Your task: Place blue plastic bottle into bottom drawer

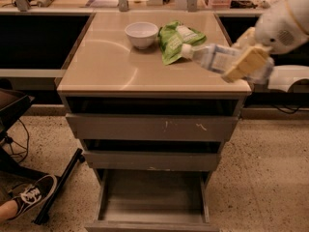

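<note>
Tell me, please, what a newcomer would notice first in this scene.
First, the robot's hand, at the right edge of the cabinet top, is shut on the blue plastic bottle, which lies sideways with its cap toward the green bag. Next, the bottom drawer stands pulled open near the floor.

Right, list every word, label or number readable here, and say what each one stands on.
No text here can be read.
blue plastic bottle, gripped by the pincer over the right edge of the table: white-and-blue label, print too blurred to read.
green bag: pale printed patch, too blurred to read.
upper drawer fronts: scratches only, no lettering.
</note>
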You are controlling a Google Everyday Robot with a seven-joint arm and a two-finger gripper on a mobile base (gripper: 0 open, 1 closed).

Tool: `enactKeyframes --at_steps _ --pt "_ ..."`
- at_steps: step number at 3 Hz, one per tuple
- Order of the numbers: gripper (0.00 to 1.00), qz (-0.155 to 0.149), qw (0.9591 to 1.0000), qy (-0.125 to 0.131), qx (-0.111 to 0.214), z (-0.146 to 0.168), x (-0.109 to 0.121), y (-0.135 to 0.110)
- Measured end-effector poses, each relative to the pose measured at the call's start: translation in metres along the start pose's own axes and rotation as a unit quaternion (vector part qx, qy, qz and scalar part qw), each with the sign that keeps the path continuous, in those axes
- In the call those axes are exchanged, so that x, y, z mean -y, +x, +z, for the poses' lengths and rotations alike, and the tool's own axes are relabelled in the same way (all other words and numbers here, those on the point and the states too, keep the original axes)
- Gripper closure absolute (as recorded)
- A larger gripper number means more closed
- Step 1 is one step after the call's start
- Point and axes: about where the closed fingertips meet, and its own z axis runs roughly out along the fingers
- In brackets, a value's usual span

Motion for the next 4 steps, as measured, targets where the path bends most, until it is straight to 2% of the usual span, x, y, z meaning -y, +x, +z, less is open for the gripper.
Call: enactKeyframes --at_steps 1,2,3,4 --pt "1.00 0.042 0.9985 0.009 -0.034 -0.073 -0.058 0.070" --pt "1.00 0.057 0.9975 0.016 -0.038 -0.085 -0.064 0.087" --pt "1.00 0.057 0.9976 0.015 -0.038 -0.085 -0.064 0.086" --pt "1.00 0.056 0.9973 0.019 -0.043 -0.064 -0.075 0.095"
